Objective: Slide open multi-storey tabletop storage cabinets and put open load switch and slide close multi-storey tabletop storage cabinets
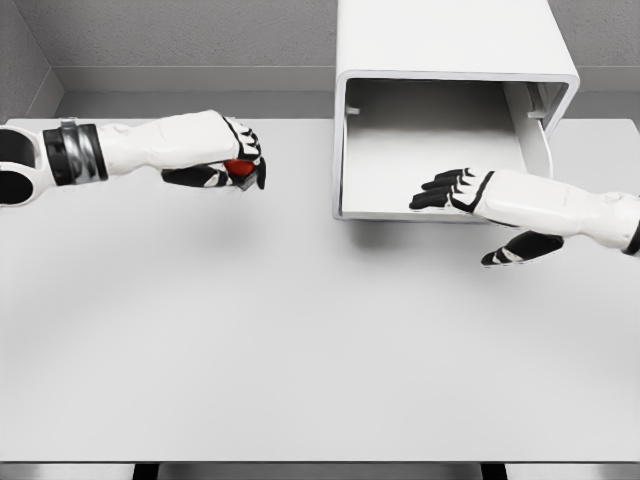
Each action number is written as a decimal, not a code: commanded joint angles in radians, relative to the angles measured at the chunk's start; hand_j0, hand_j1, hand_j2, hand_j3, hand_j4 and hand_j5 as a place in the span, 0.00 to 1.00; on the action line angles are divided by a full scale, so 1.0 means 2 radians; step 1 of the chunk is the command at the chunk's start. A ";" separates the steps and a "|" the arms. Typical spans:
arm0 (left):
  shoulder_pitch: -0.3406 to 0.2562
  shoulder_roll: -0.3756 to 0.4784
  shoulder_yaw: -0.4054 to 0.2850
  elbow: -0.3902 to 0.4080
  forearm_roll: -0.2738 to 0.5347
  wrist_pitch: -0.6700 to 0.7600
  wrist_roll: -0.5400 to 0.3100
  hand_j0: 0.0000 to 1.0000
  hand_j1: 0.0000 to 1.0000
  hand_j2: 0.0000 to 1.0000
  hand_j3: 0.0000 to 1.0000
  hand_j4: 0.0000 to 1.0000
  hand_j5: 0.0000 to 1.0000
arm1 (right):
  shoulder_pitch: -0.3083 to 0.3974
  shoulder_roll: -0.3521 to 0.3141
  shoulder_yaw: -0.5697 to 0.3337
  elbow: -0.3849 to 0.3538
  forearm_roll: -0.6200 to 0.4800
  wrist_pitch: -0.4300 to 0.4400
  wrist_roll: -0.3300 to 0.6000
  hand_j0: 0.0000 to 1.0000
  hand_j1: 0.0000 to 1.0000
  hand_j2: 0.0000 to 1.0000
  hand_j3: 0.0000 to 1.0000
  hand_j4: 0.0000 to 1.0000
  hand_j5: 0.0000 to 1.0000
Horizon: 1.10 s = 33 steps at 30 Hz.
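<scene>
Open drawer (430, 150) mouth partly blocked by right hand (470, 195) at front edge. Table (300, 350) surface between left hand (225, 160) and cabinet (450, 40) unobstructed.

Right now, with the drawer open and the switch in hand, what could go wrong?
1. The right robot hand hangs open over the drawer front, in the drop path; a collision seems possible.
2. The left robot hand grips the red load switch above the table, left of the cabinet; a slip lands it outside.

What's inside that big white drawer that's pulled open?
The open drawer looks bare inside; only the right hand reaches over its front edge, hiding a bit of floor. The red switch sits in the left hand.
</scene>
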 commanded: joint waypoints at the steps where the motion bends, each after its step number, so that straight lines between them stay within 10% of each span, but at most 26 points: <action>1: -0.001 -0.003 0.001 -0.021 0.003 0.000 0.000 0.46 0.46 0.46 0.46 0.46 0.46 | 0.000 0.013 0.008 0.008 0.020 0.001 0.000 1.00 1.00 1.00 1.00 1.00 1.00; 8: -0.009 0.002 0.001 -0.045 0.003 0.000 0.000 0.46 0.46 0.46 0.46 0.46 0.46 | -0.005 0.019 -0.020 0.090 0.028 0.001 -0.011 1.00 1.00 1.00 1.00 1.00 1.00; 20: -0.035 0.004 0.001 -0.070 0.008 0.000 0.001 0.46 0.46 0.46 0.46 0.46 0.46 | 0.024 0.020 -0.022 0.064 0.030 0.001 -0.006 1.00 1.00 1.00 1.00 1.00 1.00; 30: -0.052 0.024 0.002 -0.097 0.011 0.000 0.002 0.46 0.46 0.46 0.46 0.46 0.46 | 0.027 -0.056 -0.086 -0.010 -0.025 0.001 -0.012 1.00 1.00 1.00 1.00 1.00 1.00; 33: -0.061 0.020 0.002 -0.097 0.014 0.000 0.002 0.46 0.46 0.46 0.46 0.46 0.46 | 0.037 -0.162 -0.085 -0.011 -0.039 0.001 -0.104 1.00 1.00 1.00 1.00 1.00 1.00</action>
